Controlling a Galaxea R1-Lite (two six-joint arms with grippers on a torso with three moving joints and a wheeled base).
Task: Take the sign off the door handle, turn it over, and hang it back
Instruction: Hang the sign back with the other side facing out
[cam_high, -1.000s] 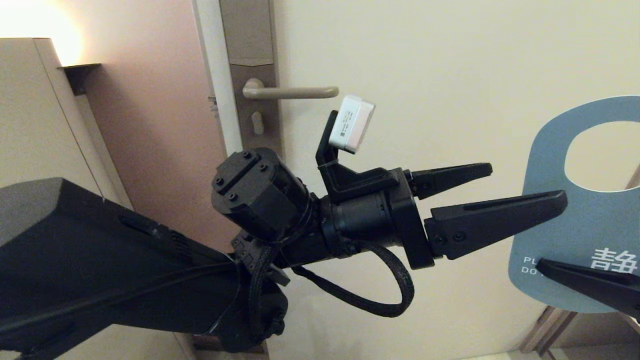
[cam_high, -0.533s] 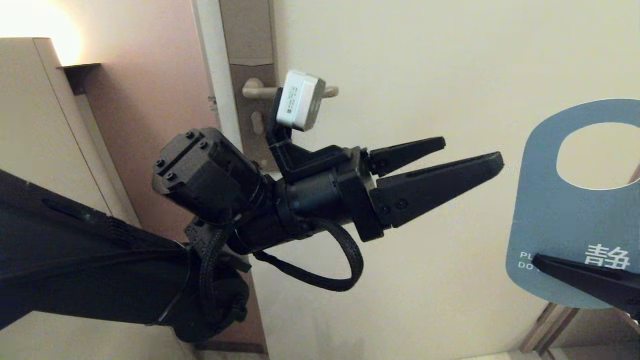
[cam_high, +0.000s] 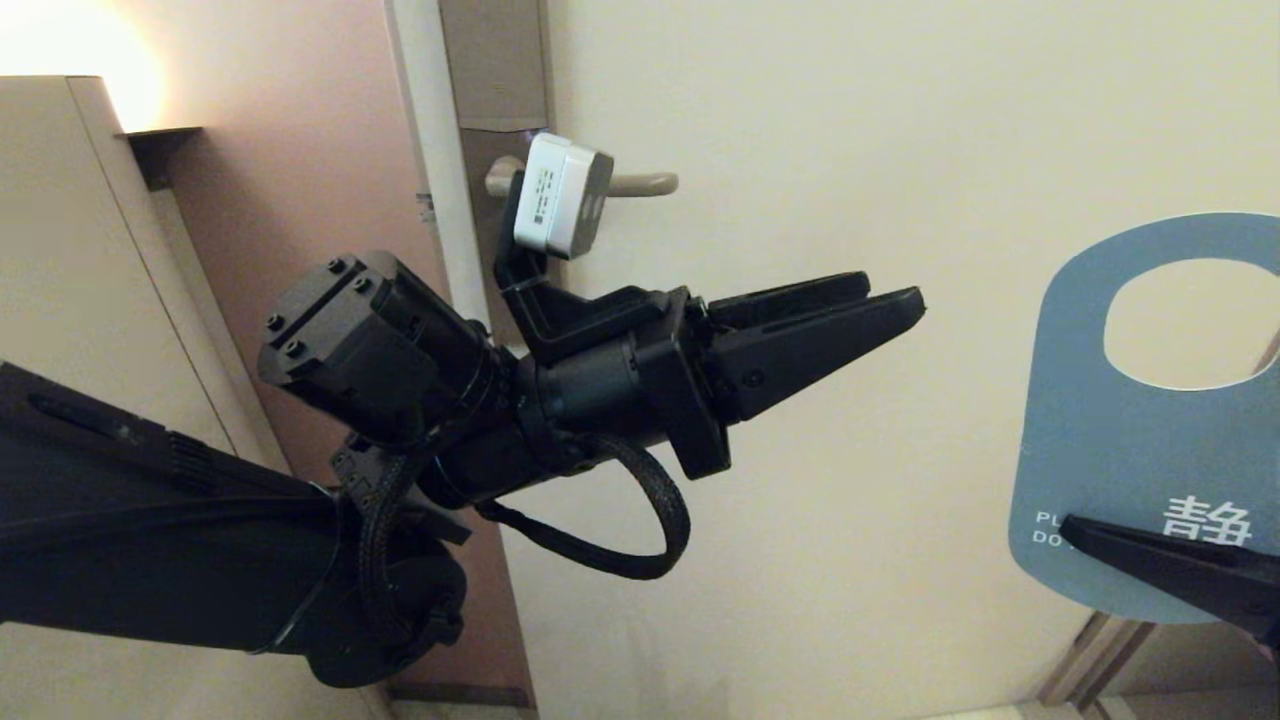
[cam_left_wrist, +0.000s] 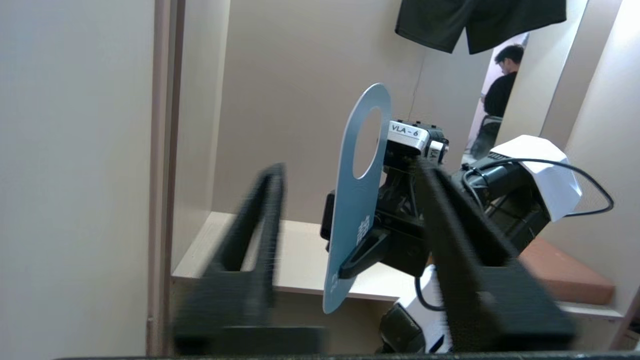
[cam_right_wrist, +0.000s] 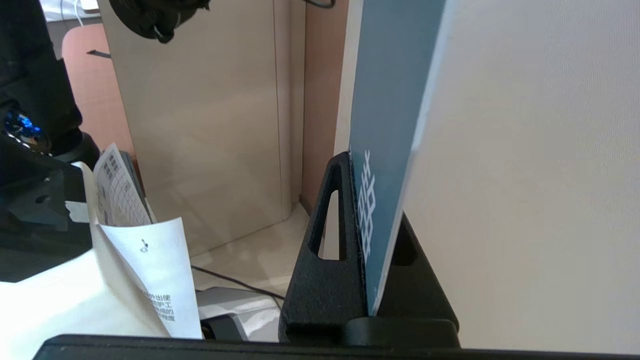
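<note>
Sign (cam_high: 1130, 440), blue flat card, is pinched by the right gripper (cam_high: 1075, 525) away from the bronze lever door handle (cam_high: 640, 184); the empty left gripper's (cam_high: 890, 298) jaws look about half open; slippage is risked by that edge-only pinch.

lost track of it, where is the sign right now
Off the door handle: the sign is at the head view's right edge, blue face showing, pinched at its lower end by the right hand.

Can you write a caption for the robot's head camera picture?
Right gripper holds the blue sign off the door handle; left gripper empty nearby.
</note>
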